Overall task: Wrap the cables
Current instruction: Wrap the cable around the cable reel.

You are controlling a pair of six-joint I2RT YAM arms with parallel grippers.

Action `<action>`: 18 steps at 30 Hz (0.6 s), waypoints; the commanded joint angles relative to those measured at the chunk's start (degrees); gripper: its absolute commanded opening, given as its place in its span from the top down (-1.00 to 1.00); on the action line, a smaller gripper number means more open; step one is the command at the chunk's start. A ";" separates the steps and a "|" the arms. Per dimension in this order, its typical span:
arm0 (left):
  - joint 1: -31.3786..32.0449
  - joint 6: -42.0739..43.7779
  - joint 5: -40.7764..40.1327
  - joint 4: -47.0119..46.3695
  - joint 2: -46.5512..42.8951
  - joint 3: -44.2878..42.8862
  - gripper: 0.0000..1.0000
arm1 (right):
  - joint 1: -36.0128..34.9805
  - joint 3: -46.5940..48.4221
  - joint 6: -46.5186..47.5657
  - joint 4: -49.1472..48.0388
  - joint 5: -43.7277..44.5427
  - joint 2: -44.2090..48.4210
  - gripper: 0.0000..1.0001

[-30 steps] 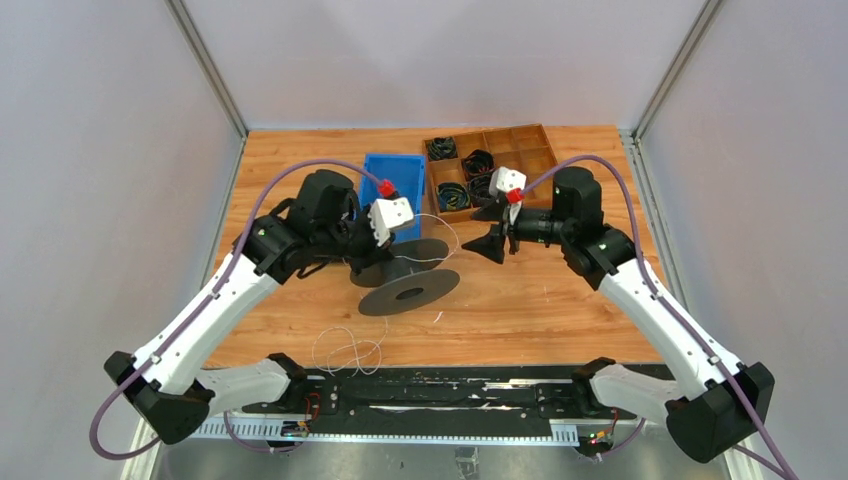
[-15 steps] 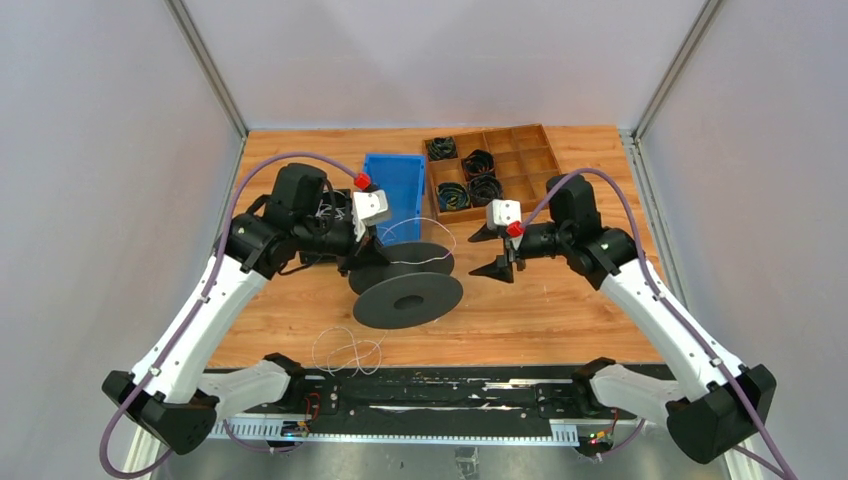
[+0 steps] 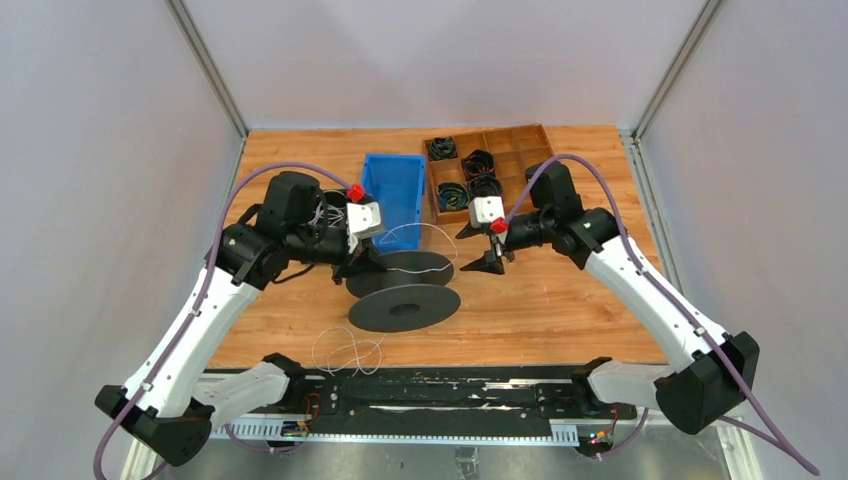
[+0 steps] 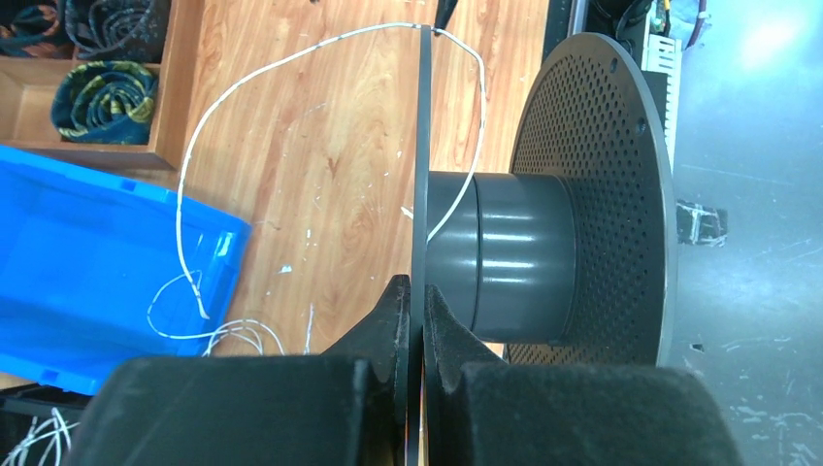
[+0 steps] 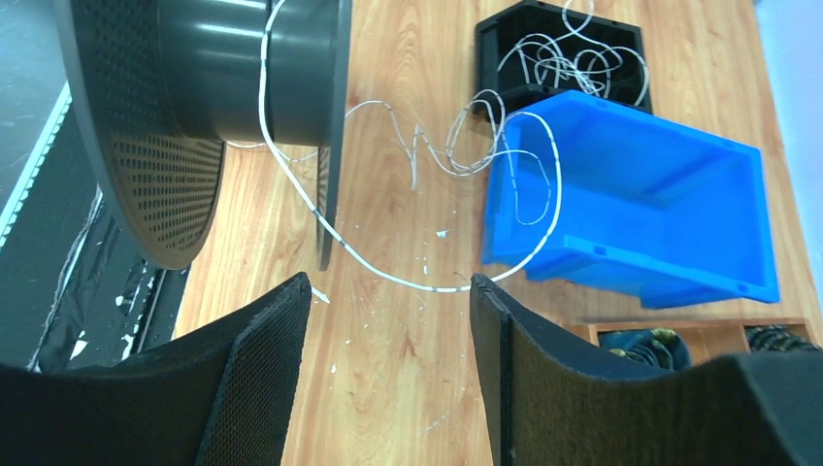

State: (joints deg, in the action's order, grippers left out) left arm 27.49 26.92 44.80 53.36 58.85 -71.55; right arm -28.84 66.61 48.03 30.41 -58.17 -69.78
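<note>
Wooden table [image 3: 560, 300] beneath: left gripper [image 4: 415, 291] clamps spool [image 4: 524, 252] flange, edge hidden; right gripper [image 5: 390, 286] apart.

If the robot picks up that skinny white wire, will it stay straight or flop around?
Probably floppy: the cable lies in loose curves and squiggles. It looks hair-thin, so it is likely very light. It might snag, since it drapes over the flange edge of the spool.

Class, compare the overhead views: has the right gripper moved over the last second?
Yes. The right gripper has shifted away from the wooden tray, toward the spool.
</note>
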 commanded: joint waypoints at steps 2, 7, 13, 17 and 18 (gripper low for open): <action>-0.45 2.48 2.13 0.06 -2.37 -0.24 0.99 | -1.81 1.37 6.58 4.91 -0.59 -2.15 -0.21; -1.18 3.23 4.06 0.25 -2.95 0.59 0.99 | -2.48 1.75 7.57 3.98 -0.85 -4.98 -0.17; -1.92 3.32 5.65 0.26 -2.96 1.05 0.99 | -4.29 3.48 8.73 3.73 -0.42 -8.77 -0.10; -2.38 3.16 6.69 0.26 -3.06 1.16 0.99 | -5.02 4.40 9.10 3.38 -0.67 -10.87 -0.03; -2.54 3.13 6.99 0.25 -3.09 1.30 0.99 | -5.17 4.49 9.10 3.34 -0.90 -11.31 -0.01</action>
State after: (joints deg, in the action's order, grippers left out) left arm 25.85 30.02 47.72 54.63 56.82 -70.32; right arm -32.64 68.93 55.37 33.08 -58.35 -79.61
